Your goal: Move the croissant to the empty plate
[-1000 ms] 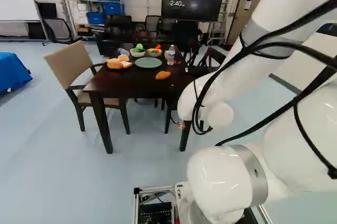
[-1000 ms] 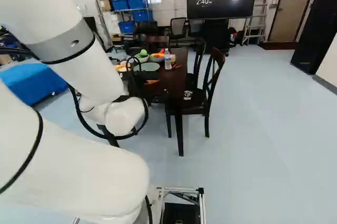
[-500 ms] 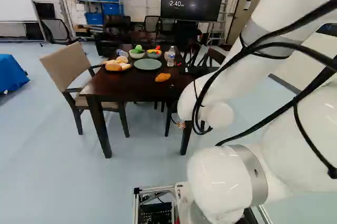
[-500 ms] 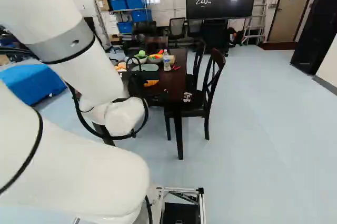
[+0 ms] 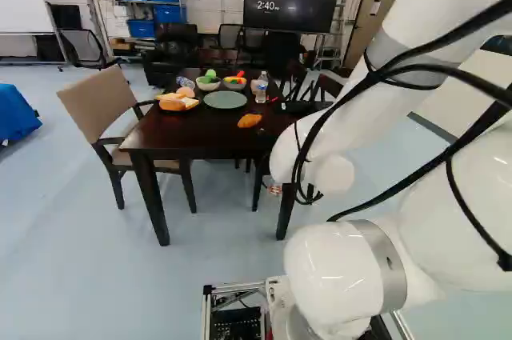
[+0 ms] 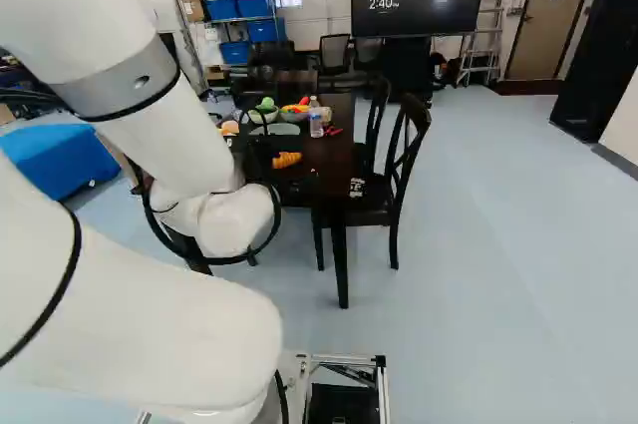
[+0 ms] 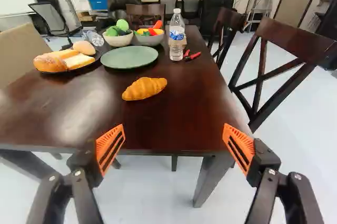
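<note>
I have claw [image 5: 272, 118] wide, ribbed orange pads [image 7: 109, 147] apart. Glossy dark wooden table [image 5: 188, 136], upper middle of left base view. On it, ahead of claw: ridged golden croissant [image 7: 145, 88]. Beyond: round green plate [image 7: 129, 57], clear plastic bottle [image 7: 177, 39] just beside. Behind plate, two rounded bowls [image 7: 118, 39]. Farthest: flat black screen [image 5: 292, 0], upper right.

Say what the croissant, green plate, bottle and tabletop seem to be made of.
The croissant may be toy plastic or foam, faintly shiny; its orange is very even, but real pastry is possible. The green plate looks smooth and fairly matte, ceramic or plastic. The bottle seems glossy plastic, being see-through with glints. The tabletop reflects light, likely varnished wood.
</note>
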{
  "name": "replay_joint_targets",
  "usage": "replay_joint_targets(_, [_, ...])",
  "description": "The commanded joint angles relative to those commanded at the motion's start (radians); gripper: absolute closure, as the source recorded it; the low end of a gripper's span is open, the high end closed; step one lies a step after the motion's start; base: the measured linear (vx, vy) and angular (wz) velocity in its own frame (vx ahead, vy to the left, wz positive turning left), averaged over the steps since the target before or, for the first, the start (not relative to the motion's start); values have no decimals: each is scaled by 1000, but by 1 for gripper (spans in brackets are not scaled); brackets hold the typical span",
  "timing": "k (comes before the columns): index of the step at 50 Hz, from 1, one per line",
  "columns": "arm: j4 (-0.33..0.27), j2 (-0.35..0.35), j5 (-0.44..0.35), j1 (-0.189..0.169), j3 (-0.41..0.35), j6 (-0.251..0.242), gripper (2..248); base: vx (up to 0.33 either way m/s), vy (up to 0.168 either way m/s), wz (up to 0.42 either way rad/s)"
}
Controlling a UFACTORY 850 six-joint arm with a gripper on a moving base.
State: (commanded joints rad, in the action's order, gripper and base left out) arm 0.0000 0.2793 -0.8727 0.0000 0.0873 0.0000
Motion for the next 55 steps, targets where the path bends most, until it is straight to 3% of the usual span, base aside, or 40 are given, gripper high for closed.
replay_joint_targets(55, [0,0,0,0,0,0,3,74,41,-12])
